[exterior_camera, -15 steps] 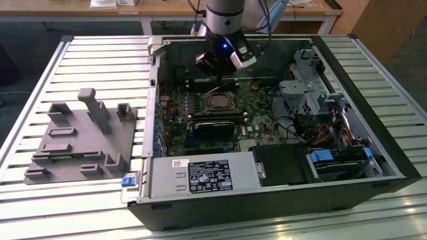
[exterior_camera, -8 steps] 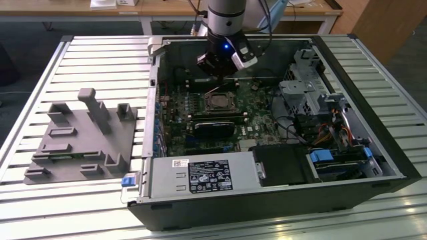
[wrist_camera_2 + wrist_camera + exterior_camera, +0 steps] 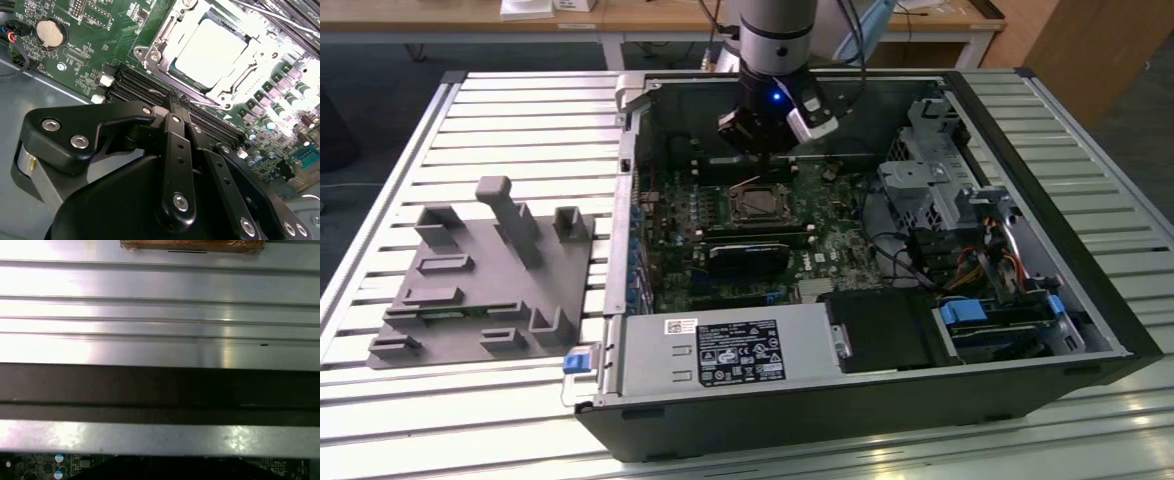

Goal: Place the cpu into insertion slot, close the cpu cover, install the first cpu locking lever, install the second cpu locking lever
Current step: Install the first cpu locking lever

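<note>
I read the cpu (image 3: 210, 52) as seated in the slot (image 3: 755, 207), just ahead of my gripper (image 3: 176, 102) in the second wrist view. The cover (image 3: 240, 75) frames the chip and looks lowered, though glare washes that corner out. Fingers (image 3: 172, 107) look pressed together, tips at a thin lever (image 3: 202, 103) beside the socket. Whether either lever is latched I cannot tell, since the gripper body hides the near edge.
</note>
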{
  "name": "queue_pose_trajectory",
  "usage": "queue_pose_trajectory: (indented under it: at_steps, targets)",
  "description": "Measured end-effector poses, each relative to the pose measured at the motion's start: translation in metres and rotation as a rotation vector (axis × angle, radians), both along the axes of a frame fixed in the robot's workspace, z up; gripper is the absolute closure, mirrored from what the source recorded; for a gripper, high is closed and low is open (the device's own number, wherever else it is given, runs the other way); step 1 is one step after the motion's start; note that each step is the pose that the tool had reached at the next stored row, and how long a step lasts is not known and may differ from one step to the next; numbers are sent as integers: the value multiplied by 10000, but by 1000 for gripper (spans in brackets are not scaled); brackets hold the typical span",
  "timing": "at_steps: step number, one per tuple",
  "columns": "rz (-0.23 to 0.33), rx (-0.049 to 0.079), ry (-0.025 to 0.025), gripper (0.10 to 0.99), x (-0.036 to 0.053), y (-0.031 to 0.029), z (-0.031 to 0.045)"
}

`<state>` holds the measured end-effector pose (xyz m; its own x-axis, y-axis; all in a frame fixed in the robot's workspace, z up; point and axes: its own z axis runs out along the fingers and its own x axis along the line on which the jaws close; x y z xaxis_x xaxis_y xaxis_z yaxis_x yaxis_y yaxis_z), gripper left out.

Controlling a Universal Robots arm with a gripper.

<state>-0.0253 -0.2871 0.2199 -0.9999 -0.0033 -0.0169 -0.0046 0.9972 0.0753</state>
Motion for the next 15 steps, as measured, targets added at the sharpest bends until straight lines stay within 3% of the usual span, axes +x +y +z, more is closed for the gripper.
queue_pose_trajectory:
  at_steps: [15]
  targets:
    - [0, 0, 0, 980, 58, 0, -172]
